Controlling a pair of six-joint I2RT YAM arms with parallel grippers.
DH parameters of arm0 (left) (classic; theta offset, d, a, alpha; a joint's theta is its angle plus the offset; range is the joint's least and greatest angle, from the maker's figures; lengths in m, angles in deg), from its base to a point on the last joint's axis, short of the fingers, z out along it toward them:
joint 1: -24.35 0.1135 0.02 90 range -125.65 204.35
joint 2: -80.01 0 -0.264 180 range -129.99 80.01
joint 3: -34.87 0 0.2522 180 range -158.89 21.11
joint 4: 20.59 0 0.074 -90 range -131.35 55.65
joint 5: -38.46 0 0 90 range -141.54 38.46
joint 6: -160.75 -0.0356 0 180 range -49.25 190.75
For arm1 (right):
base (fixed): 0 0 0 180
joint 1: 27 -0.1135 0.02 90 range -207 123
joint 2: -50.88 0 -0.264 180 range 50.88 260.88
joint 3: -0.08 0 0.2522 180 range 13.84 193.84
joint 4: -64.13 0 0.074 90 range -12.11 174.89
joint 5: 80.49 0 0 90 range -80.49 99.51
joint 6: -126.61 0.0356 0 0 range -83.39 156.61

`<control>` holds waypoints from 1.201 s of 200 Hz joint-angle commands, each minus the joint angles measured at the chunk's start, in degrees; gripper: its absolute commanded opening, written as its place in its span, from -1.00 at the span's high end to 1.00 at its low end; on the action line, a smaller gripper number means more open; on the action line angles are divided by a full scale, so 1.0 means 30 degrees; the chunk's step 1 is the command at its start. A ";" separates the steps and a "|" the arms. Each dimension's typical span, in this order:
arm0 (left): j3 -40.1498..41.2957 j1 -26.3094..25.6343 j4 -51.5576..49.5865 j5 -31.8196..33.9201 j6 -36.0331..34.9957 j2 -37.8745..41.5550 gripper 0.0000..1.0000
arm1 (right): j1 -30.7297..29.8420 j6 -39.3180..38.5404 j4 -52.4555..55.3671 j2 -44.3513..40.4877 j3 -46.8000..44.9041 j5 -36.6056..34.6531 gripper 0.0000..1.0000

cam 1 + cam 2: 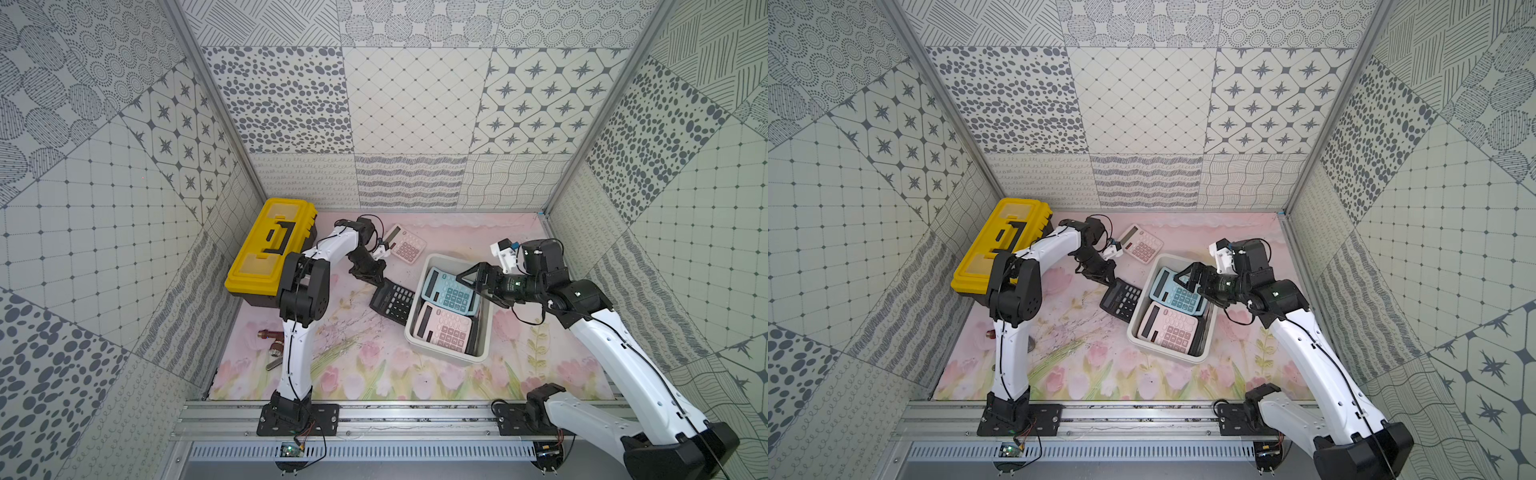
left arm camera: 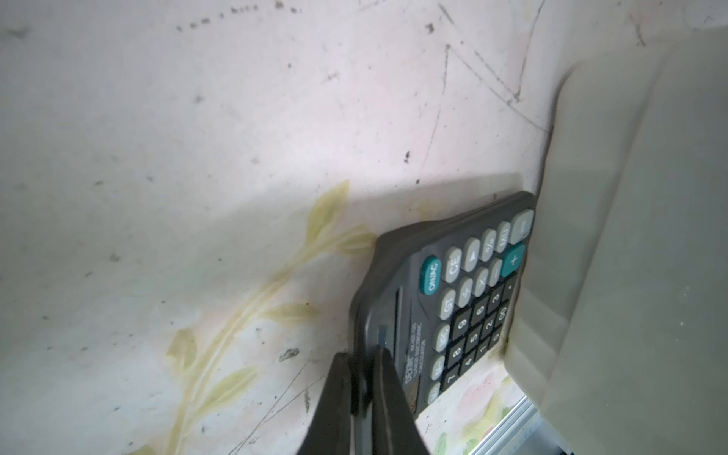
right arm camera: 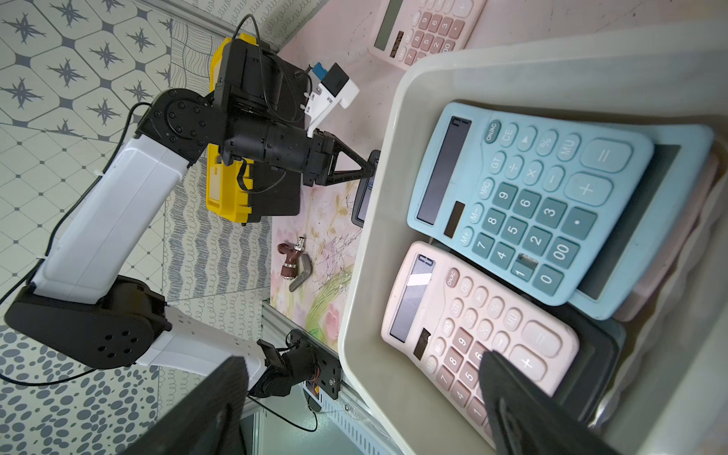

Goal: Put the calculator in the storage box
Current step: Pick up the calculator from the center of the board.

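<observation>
The black calculator lies on the floral mat with its bottom-key end against the outer wall of the storage box, a white tub. My left gripper is shut on the calculator's display-end edge. A blue calculator and a pink one lie inside the box on top of others. Over the box's far end, my right gripper hangs open and holds nothing.
Another pink calculator lies on the mat behind the box. A yellow-lidded toolbox stands at the back left. Small brown and metal parts lie near the left arm's base.
</observation>
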 commanded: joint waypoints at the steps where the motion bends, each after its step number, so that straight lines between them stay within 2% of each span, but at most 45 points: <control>1: 0.0181 0.0155 -0.0155 0.4437 0.0776 0.0339 1.00 | 0.0030 0.0173 -0.0584 -0.0604 0.0134 0.0071 -0.94; 55: -0.0654 0.0115 -0.0654 0.6458 0.2174 0.1289 1.00 | 0.0042 0.0146 -0.0707 -0.1078 -0.0564 -0.0213 -0.94; 134: -0.0726 0.0157 -0.0554 0.8713 0.6373 0.4777 1.00 | 0.0028 0.0449 -0.2941 -0.1666 -0.2608 -0.0182 -0.94; 205: -0.0573 0.0241 -0.0145 0.7465 0.9475 0.8601 1.00 | 0.0028 0.1264 -0.5900 -0.1022 -0.3805 0.1427 -0.94; 240: 0.0678 0.0319 0.2310 0.4108 1.2279 1.0611 1.00 | -0.0001 0.2854 -0.8579 -0.0837 -0.4904 0.2147 -0.94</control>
